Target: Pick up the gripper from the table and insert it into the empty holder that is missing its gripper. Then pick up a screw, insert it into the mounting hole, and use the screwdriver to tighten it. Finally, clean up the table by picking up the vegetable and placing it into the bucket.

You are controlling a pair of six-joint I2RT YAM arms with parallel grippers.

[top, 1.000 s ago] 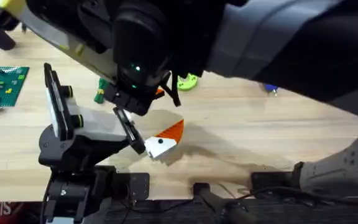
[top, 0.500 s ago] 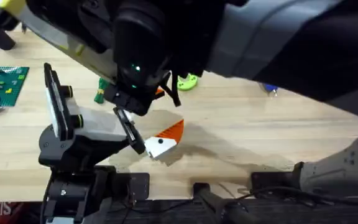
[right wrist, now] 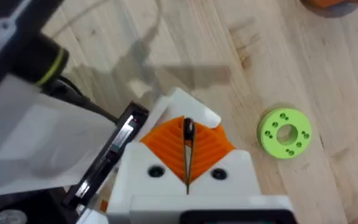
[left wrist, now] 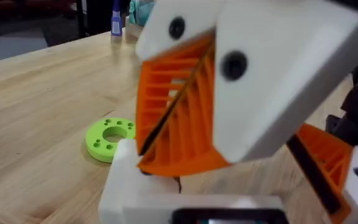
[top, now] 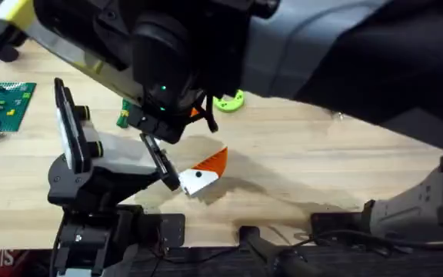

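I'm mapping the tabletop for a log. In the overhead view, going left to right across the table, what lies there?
Green brick baseplate → small green vegetable → lime-green disc.

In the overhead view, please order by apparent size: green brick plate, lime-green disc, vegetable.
1. The green brick plate, clearly largest.
2 and 3. The lime-green disc looks bigger than the vegetable, but an arm partly covers both, so this is unsure.

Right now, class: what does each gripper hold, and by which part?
Right gripper: a small dark item, too small to name, pinched between its fingertips. Left gripper: nothing seen.
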